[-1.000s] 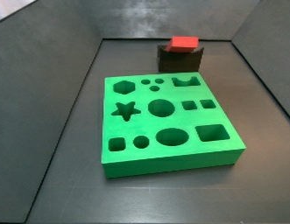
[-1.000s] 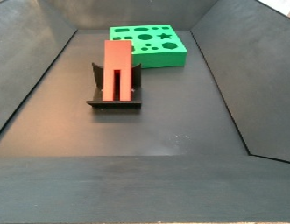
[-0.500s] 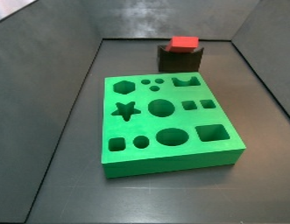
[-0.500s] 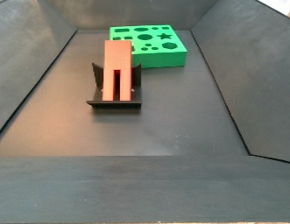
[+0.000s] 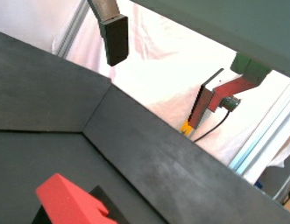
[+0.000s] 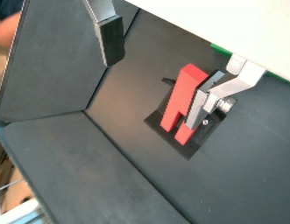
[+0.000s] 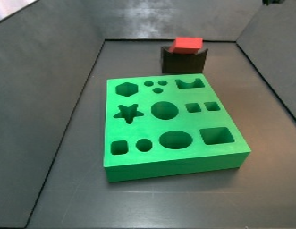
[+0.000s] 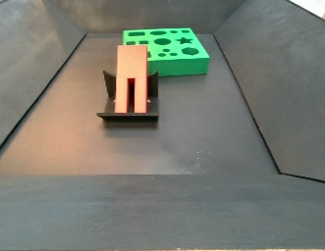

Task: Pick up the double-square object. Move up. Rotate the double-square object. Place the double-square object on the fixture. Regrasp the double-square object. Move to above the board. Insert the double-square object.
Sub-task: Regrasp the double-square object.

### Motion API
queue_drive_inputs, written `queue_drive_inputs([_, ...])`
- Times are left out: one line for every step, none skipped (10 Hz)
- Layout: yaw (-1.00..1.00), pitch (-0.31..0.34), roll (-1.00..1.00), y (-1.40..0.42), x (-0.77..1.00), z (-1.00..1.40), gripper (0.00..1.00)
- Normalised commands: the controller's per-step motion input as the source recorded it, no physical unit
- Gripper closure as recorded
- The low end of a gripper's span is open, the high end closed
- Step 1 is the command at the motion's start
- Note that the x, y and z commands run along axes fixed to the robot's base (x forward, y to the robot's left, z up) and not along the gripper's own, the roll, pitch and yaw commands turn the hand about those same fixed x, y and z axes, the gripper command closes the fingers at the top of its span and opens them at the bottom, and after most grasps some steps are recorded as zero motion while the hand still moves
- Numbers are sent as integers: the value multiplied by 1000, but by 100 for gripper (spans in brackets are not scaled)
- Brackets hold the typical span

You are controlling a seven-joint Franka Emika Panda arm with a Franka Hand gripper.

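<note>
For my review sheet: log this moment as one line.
gripper: open, high above fixture | double-square object: resting on fixture, unheld | board: no piece inserted

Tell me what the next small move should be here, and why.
Probably lower the open tool toward the double-square object for the regrasp. The piece rests on the fixture, nothing sits between the fingers, and the board has no piece inserted yet.

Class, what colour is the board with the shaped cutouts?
Bright green board, clearest in a side view; the hand is open, away from it.
</note>
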Motion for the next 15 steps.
queue_drive_inputs([239, 91, 239, -43, 113, 0, 0])
queue_drive_inputs([228, 41, 188, -47, 94, -7, 0])
queue_drive_inputs([213, 14, 174, -53, 93, -7, 0])
queue_drive_inputs([169, -41, 165, 44, 39, -1000, 0])
queue_drive_inputs([134, -50, 162, 45, 42, -1000, 0])
queue_drive_inputs([108, -78, 147, 41, 50, -1000, 0])
queue_drive_inputs([75, -100, 106, 35, 57, -1000, 0])
queue_drive_inputs([58, -108, 89, 34, 62, -1000, 0])
queue_drive_inputs([25, -108, 71, 33, 67, -1000, 0])
queue_drive_inputs([-4, -105, 61, 29, 74, -1000, 0])
queue_drive_inputs([-24, -94, 61, 27, 76, -1000, 0])
queue_drive_inputs([-36, -80, 57, 23, 81, -1000, 0])
queue_drive_inputs([-42, -62, 59, 19, 82, -951, 0])
queue_drive_inputs([-44, -36, 56, 12, 73, -723, 0])
queue_drive_inputs([-40, -18, 52, 6, 71, -559, 0])
